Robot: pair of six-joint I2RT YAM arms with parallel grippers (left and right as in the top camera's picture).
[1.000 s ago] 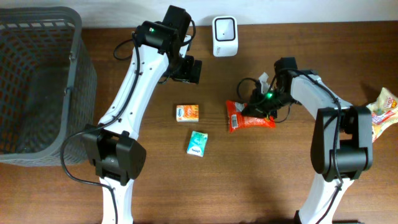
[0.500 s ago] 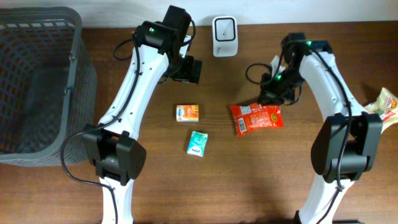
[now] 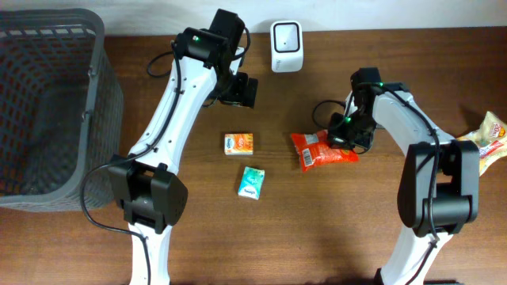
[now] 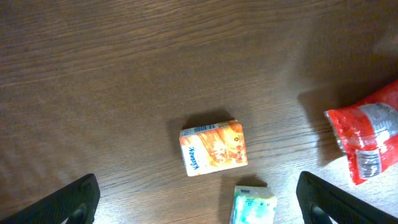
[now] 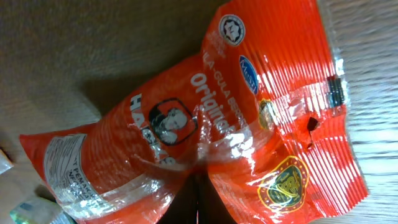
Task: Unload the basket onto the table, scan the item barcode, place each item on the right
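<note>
A red snack bag (image 3: 321, 152) lies flat on the table right of centre. My right gripper (image 3: 347, 136) is down at its far right edge. In the right wrist view the bag (image 5: 205, 118) fills the frame, and the gripper (image 5: 202, 190) is shut with its dark fingers pressing on the shiny film. The white barcode scanner (image 3: 286, 46) stands at the back edge. My left gripper (image 3: 238, 87) hovers wide open above the table. Its fingertips (image 4: 74, 199) stand far apart, with an orange tissue pack (image 4: 213, 147) below them on the wood.
The orange tissue pack (image 3: 238, 143) and a teal pack (image 3: 251, 183) lie left of the bag. A dark mesh basket (image 3: 47, 103) fills the left side. Another snack packet (image 3: 491, 136) pokes in at the right edge.
The right gripper rose off the bag toward the back, then came down again on its far right edge, already shut. The bag shifted slightly right. The left arm held still.
</note>
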